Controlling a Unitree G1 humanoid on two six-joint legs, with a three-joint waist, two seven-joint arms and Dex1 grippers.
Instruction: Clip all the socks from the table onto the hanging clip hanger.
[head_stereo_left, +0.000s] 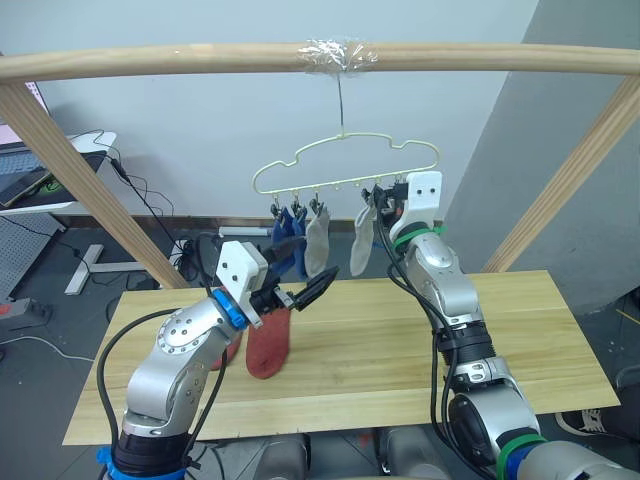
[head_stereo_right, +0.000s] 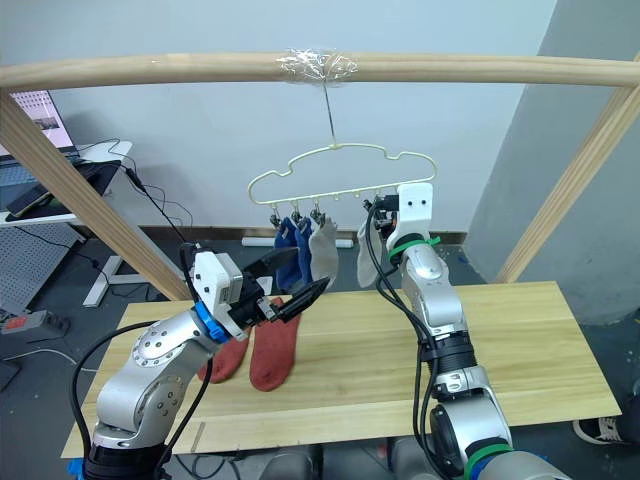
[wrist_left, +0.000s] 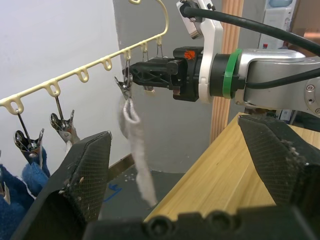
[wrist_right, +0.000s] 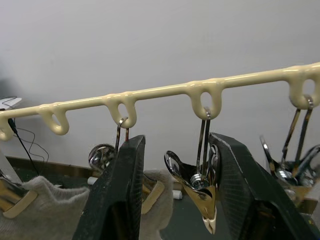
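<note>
Rust-red socks (head_stereo_right: 270, 355) lie half-hidden behind the open, empty left end effector (head_stereo_right: 300, 293); right end effector (wrist_right: 175, 200) open around a clip (wrist_right: 200, 187).

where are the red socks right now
Both red socks lie flat on the table, on its left part, under the left end effector.

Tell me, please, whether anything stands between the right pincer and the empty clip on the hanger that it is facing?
Nothing visible does. In the right wrist view the open right pincer frames the empty clip, which hangs free from the clip hanger with no sock in it. The light grey sock hangs off to one side, clear of the gap.
</note>
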